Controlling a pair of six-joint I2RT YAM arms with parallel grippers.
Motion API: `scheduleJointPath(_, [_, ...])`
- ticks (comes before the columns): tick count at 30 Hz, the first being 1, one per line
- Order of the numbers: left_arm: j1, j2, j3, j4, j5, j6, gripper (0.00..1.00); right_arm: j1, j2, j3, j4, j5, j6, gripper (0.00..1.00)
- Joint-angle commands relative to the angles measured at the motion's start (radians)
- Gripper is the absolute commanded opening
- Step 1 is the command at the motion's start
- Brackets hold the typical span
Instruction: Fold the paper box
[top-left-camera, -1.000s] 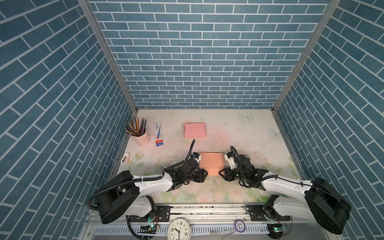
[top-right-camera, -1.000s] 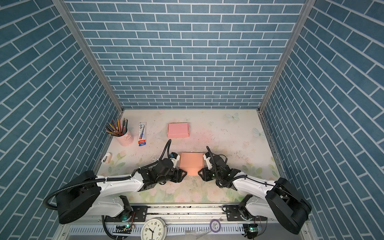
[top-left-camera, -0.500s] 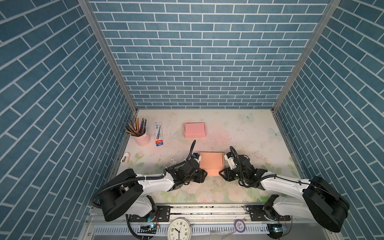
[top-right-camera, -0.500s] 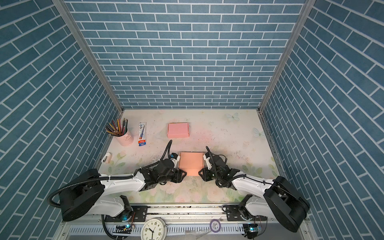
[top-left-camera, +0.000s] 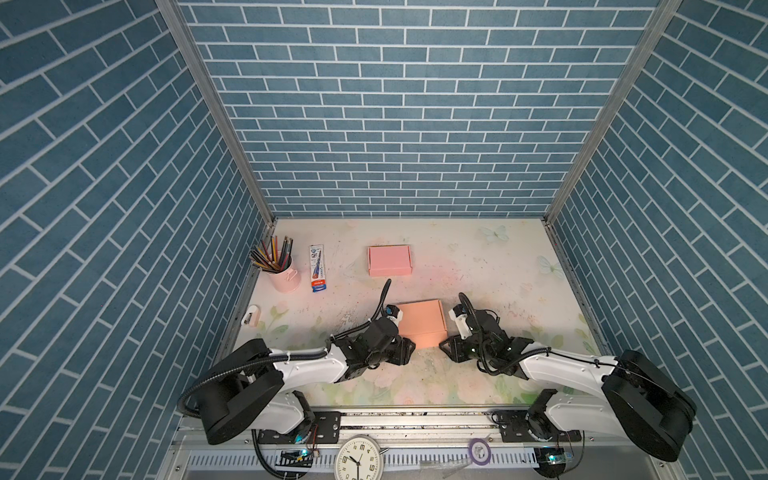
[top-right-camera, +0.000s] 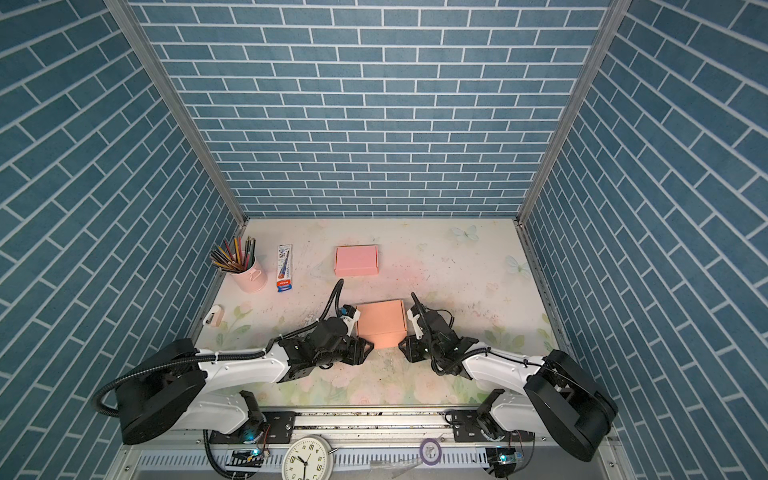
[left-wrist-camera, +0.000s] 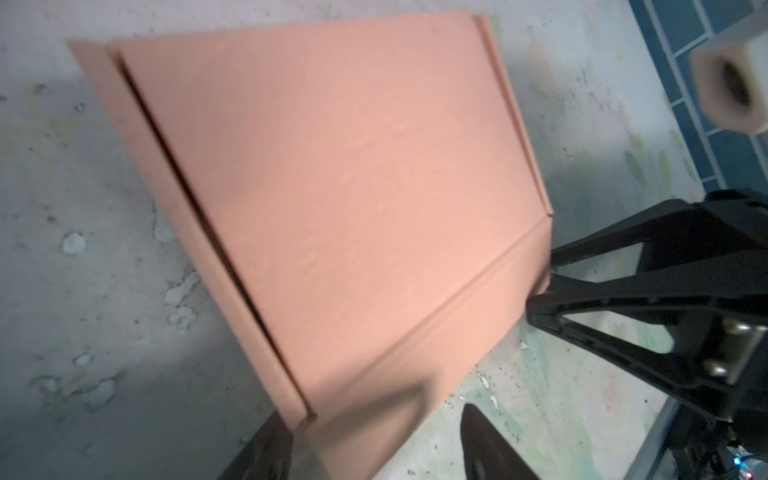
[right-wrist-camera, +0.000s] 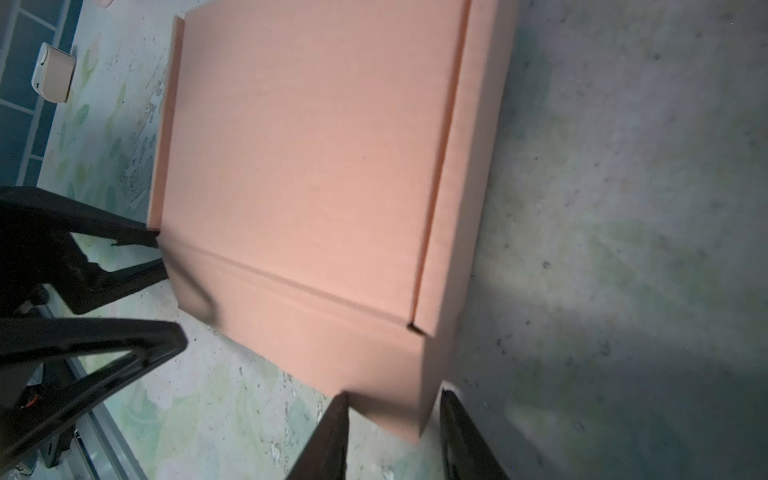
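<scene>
- Near the front middle of the table (top-left-camera: 498, 266), between the two arms, the paper box (top-left-camera: 419, 322) lies flat with its lid folded down; both top views show it so.
- Along its left side, the left wrist view shows a thin dark gap under the lid edge.
- The left gripper (left-wrist-camera: 376, 415) is at the near left corner of the box with its jaws spread wide. One finger (left-wrist-camera: 270, 449) is close to the side wall, and the other finger (left-wrist-camera: 486, 444) stands clear of the front wall.
- The right gripper (right-wrist-camera: 394, 392) is at the near right corner, with one finger (right-wrist-camera: 328, 436) at the front wall and one at the side wall. Both sit very close to the cardboard, but I cannot tell if they really squeeze it.
- Further back, a second pink box (top-left-camera: 389, 260) lies closed, well apart from both grippers.
- At the back left stands a pink cup of pencils (top-left-camera: 286, 277), with a flat packet (top-left-camera: 318, 268) just beside it.
</scene>
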Motion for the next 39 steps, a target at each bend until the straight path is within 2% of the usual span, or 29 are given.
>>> scheduleJointPath(1, [-0.002, -0.036, -0.007, -0.035, -0.018, 0.014, 0.67, 0.0, 0.0, 0.025, -0.022, 0.025, -0.017, 0.38])
scheduleJointPath(9, [0.018, -0.078, -0.012, -0.089, -0.021, 0.018, 0.67, -0.003, -0.003, 0.037, -0.029, 0.019, -0.028, 0.38])
scheduleJointPath(12, [0.028, -0.101, -0.009, -0.107, -0.019, 0.021, 0.67, -0.003, -0.02, 0.033, -0.054, 0.01, -0.029, 0.41])
scheduleJointPath(17, [0.024, -0.156, -0.011, -0.141, -0.02, 0.007, 0.67, -0.003, -0.152, 0.015, -0.142, 0.015, -0.022, 0.5])
scheduleJointPath(21, [0.008, -0.198, -0.02, -0.14, -0.03, -0.026, 0.67, -0.004, -0.272, 0.019, -0.217, 0.088, -0.037, 0.56])
scheduleJointPath(23, [-0.007, -0.196, -0.018, -0.13, -0.033, -0.043, 0.67, -0.035, -0.293, 0.028, -0.224, 0.085, -0.062, 0.58])
scheduleJointPath(26, [-0.028, -0.176, -0.005, -0.122, -0.049, -0.066, 0.67, -0.109, -0.263, 0.058, -0.217, 0.021, -0.11, 0.59])
scheduleJointPath(30, [-0.048, -0.141, -0.008, -0.081, -0.064, -0.112, 0.67, -0.154, -0.178, 0.105, -0.186, -0.013, -0.161, 0.59])
scheduleJointPath(39, [-0.06, -0.083, 0.006, -0.04, -0.084, -0.13, 0.65, -0.182, -0.004, 0.156, -0.128, -0.087, -0.203, 0.61])
